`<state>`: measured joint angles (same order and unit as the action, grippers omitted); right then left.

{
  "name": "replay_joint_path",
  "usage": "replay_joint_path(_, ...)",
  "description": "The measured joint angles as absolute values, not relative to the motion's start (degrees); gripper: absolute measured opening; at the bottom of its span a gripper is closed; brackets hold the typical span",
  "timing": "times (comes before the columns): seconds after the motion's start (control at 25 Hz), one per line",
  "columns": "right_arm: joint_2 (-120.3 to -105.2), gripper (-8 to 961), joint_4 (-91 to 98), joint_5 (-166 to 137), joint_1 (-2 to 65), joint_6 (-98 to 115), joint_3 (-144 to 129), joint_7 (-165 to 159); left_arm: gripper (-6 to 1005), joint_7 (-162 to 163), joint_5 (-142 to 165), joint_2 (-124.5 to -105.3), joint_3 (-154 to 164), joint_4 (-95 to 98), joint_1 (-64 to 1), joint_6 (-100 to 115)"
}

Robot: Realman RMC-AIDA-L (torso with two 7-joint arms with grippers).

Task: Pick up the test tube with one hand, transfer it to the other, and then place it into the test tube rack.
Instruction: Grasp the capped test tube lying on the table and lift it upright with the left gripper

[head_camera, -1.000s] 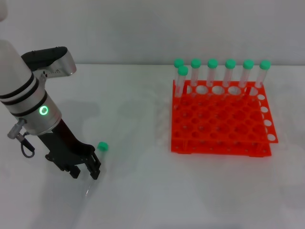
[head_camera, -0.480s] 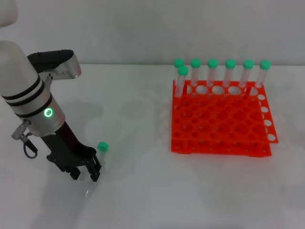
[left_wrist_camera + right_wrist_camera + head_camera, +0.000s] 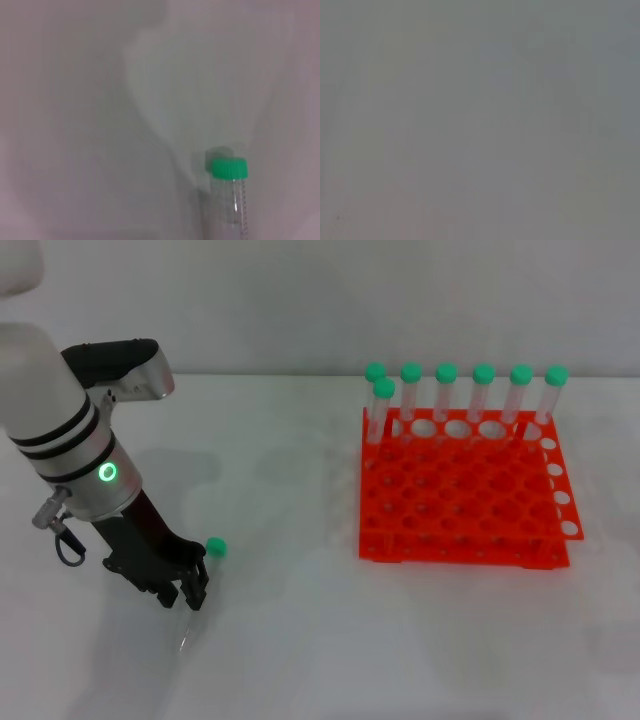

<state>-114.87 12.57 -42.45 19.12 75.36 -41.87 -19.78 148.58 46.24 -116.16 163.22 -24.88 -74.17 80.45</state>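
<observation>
Near the counter's front-left corner, the slim clear plastic test tube with its round green cap (image 3: 216,548) lies flat. The left gripper (image 3: 186,591) straddles its barrel, jaws narrowly spread. It looks light, stiff and slippery, liable to roll: best pinched mid-barrel.

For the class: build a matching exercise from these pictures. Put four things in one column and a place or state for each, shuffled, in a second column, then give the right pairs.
Things
1. test tube
2. test tube rack
3. left gripper
4. seven capped tubes

Places or states
A. standing upright along the back of the rack
B. lying on the white table, green cap away from the robot
C. down at the table on the robot's left, fingers around the lying tube
D. bright orange, on the robot's right side of the table

Pairs: 1-B, 2-D, 3-C, 4-A
</observation>
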Motion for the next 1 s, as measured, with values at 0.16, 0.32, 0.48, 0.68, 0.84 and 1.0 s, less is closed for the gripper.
replay_joint_path(0.16, -114.87, 649, 12.57, -42.45, 19.18, 75.23, -41.98, -19.77, 361, 149.39, 47.44, -116.39, 163.21, -23.53, -74.5, 79.3)
replay_joint_path(0.32, -114.87, 649, 12.57, -42.45, 19.24, 75.13, -42.01, -19.77, 327, 151.18, 49.8, -116.4, 163.21, -20.69, -74.67, 78.03)
replay_joint_path(0.48, -114.87, 649, 12.57, -42.45, 19.25, 75.05, -42.01, -19.77, 297, 151.64, 50.89, -116.66, 163.21, -19.9, -75.06, 77.75)
replay_joint_path(0.68, -114.87, 650, 12.57, -42.45, 19.14, 75.05, -41.99, -19.77, 260, 152.12, 51.32, -116.72, 163.21, -19.87, -75.23, 77.78)
replay_joint_path(0.84, -114.87, 650, 12.57, -42.45, 18.86, 75.05, -42.06, -19.77, 231, 152.52, 51.84, -116.8, 163.21, -19.79, -75.23, 77.74)
replay_joint_path(1.0, -114.87, 650, 12.57, -42.45, 18.8, 75.05, -41.95, -19.77, 201, 152.59, 52.08, -117.27, 163.2, -19.78, -75.4, 77.82)
